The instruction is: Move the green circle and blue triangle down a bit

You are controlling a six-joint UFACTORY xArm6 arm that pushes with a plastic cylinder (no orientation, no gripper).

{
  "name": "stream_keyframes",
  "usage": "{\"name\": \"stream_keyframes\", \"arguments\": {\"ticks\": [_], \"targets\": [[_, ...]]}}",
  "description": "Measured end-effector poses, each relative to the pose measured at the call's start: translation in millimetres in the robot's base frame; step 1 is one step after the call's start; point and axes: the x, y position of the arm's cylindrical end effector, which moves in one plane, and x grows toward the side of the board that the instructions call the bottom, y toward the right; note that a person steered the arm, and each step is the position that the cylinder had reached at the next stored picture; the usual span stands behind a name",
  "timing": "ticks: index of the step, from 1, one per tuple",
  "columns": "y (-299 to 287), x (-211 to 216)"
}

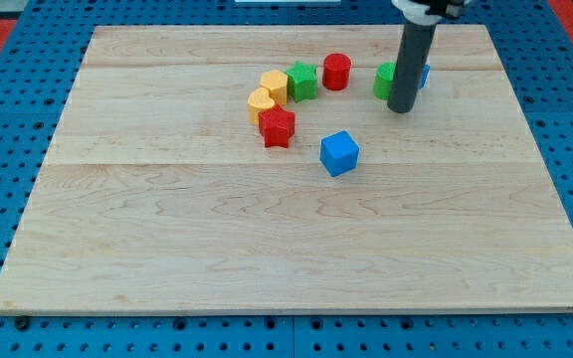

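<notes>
The green circle (384,81) sits near the view's top right, partly hidden behind my dark rod. The blue triangle (424,74) is just right of it, only a sliver showing past the rod. My tip (400,109) rests on the board directly below and in front of these two blocks, touching or nearly touching the green circle.
A red cylinder (336,72), green star (302,81), yellow hexagon (274,87), yellow heart (261,104) and red star (278,127) form an arc at the top centre. A blue cube (339,152) lies below them. The wooden board (267,249) sits on a blue pegboard.
</notes>
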Motion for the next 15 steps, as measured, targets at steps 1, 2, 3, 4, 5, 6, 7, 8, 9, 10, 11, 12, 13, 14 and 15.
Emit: {"name": "stream_keyframes", "arguments": {"ticks": [1,2,3,4,5,6,7,8,9,10,11,12,13,14,15], "targets": [[14.8,12.4],[40.0,3.8],[52.8,-18.3],[61.4,-52.1],[71.0,-81.8],[70.1,-100.8],[61.1,-102.3],[48.5,-102.3],[35.3,-101.2],[18.8,-92.3],[7.6,-78.2],[1.3,-59.8],[-13.9,-46.7],[-36.0,-45.3],[-33.1,-44.7]]}}
